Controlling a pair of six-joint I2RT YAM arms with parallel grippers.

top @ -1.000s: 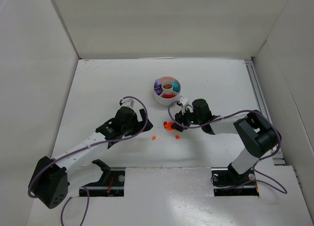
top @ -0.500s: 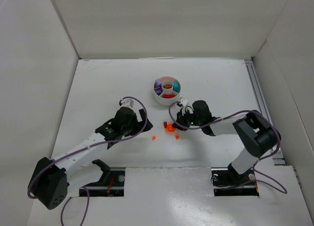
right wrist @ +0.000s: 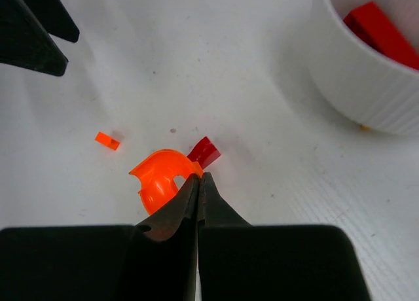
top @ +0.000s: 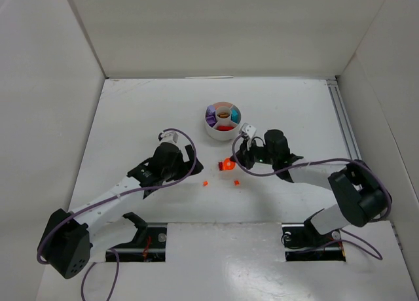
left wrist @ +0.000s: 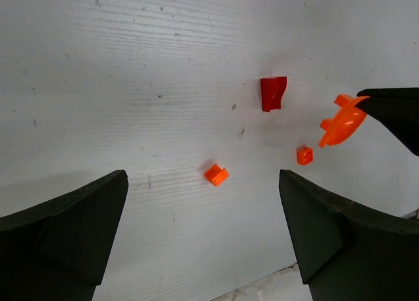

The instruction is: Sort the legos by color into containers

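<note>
My right gripper (right wrist: 198, 178) is shut on the rim of an orange curved lego (right wrist: 157, 180), holding it low over the table; the top view shows the same piece (top: 228, 163) at the gripper (top: 234, 161). A dark red lego (right wrist: 204, 151) lies just beyond it. Two small orange legos (left wrist: 215, 175) (left wrist: 304, 155) rest on the table. My left gripper (left wrist: 203, 239) is open and holds nothing, hovering short of them. The white dish (top: 213, 132) of containers holds purple, teal, red and orange pieces.
The dish's ribbed wall (right wrist: 366, 78) stands to the upper right of my right gripper, with a red brick (right wrist: 383, 33) inside. White walls enclose the table on three sides. A rail (top: 344, 121) runs along the right edge.
My right gripper has shut on the orange curved lego and lifted it slightly toward the dish; its arm has swung right. The left arm has not moved.
</note>
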